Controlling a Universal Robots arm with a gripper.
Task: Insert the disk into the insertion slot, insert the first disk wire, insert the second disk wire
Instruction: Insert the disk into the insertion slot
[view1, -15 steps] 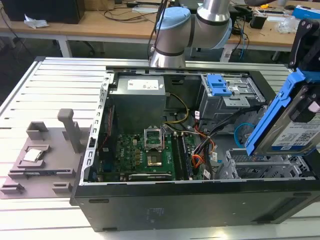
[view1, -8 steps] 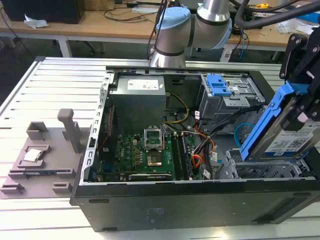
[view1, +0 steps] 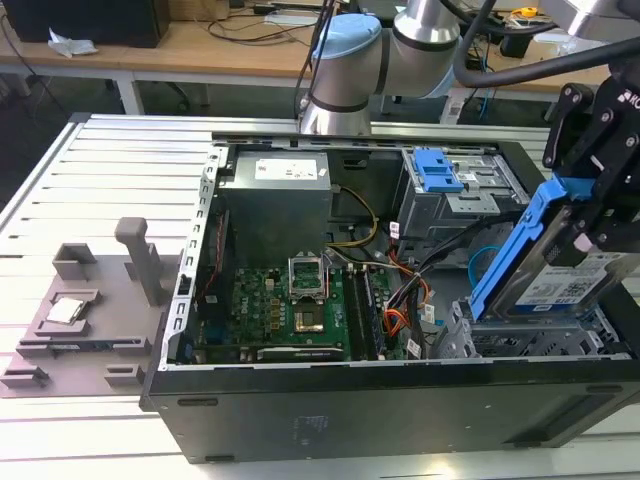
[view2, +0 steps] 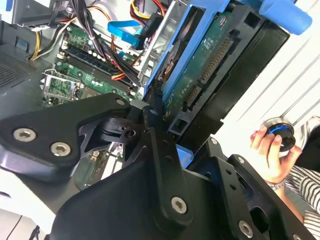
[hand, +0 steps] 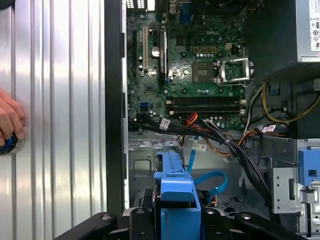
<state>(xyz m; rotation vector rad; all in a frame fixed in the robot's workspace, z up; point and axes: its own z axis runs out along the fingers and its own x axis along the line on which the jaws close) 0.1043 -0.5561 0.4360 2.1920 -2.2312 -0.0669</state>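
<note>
My gripper (view1: 592, 215) is shut on the disk (view1: 568, 285), a silver drive with a white label in a bright blue carrier (view1: 515, 250). The disk hangs tilted, its lower end just above the insertion slot (view1: 488, 342), the light-grey perforated cage at the case's front on the exterior view's right. Its green circuit side (view2: 210, 65) faces the second wrist view. The carrier's blue end (hand: 175, 185) hangs over the cage floor (hand: 145, 162). The first disk wire (hand: 218, 146), orange, red and black, lies loose beside the cage. The second disk wire (hand: 212, 179), a flat light-blue loop, curls just behind the carrier.
The open black case (view1: 400, 410) holds a green motherboard (view1: 290, 310), a grey power supply (view1: 275, 195) and a larger grey cage with a blue clip (view1: 437, 172). A grey fixture plate (view1: 85, 320) lies at the exterior view's left. A person's hand (view2: 267, 145) rests on a knob on the slatted table.
</note>
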